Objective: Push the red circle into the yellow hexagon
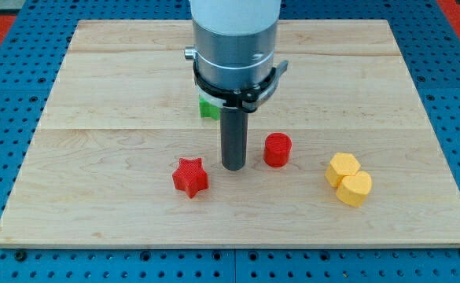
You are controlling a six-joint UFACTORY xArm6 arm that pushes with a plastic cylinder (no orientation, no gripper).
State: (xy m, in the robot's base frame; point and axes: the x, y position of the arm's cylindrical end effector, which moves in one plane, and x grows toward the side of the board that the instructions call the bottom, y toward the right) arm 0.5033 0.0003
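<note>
Just right of my tip (234, 167), red circle (277, 149)

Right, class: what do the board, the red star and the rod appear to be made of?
Board: pale wood, matt, judging by visible grain and plank seams.
Red star: probably 3D-printed plastic, since fine ridges line its sides.
Rod: dark, smooth, faintly shiny, so metal or plastic; my tip rests left of the red circle.

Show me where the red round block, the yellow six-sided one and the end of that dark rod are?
red circle (277, 148), camera view, on its top face.
yellow hexagon (343, 167), camera view, on its top face.
my tip (234, 167), camera view, at the rod's very end, just left of the red circle.
</note>
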